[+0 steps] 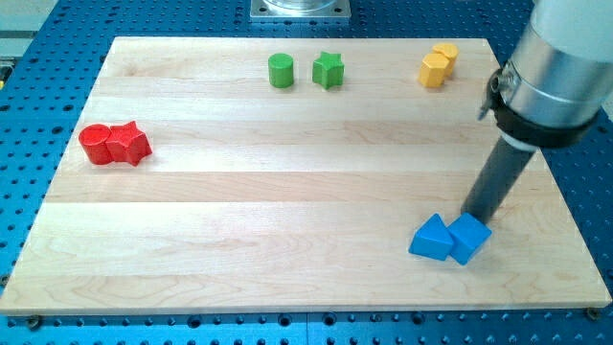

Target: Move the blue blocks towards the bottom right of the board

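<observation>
A blue triangular block (431, 238) and a blue cube (468, 237) lie side by side, touching, in the board's lower right part. My tip (476, 217) stands right at the top edge of the blue cube, touching or nearly touching it. The dark rod rises up and to the right into the grey arm body.
Two yellow blocks (438, 64) sit together at the top right. A green cylinder (281, 70) and a green star (329, 69) sit at the top centre. A red cylinder (95, 144) and a red star-like block (129, 143) touch at the left. The wooden board (287, 259) ends near the view's bottom.
</observation>
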